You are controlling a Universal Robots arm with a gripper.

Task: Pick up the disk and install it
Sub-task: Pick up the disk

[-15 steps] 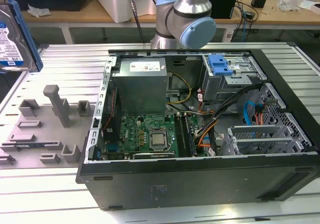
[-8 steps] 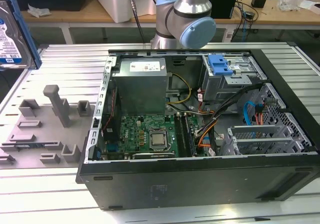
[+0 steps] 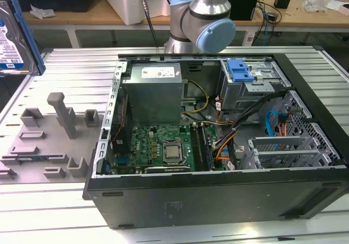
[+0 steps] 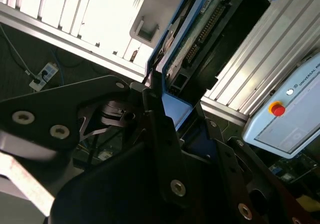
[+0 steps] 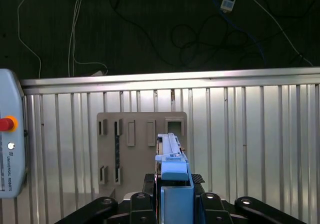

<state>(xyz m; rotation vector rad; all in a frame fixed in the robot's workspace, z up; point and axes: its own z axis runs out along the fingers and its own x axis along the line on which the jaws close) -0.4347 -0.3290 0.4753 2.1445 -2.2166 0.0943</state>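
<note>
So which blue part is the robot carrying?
The labelled disk at the exterior view's left edge, held aloft; the blue clip sits inside the computer case.

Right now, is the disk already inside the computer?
No, the disk is up in the air at the exterior view's left edge, well apart from the open computer.

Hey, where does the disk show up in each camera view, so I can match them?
Exterior view: disk at the exterior view's far left edge, raised above the ribbed table.
First wrist view: disk edge-on, in front of the grey fixture plate.
Second wrist view: disk with circuit-board side showing, over the table.
Shared landmark: the ribbed table.
</note>
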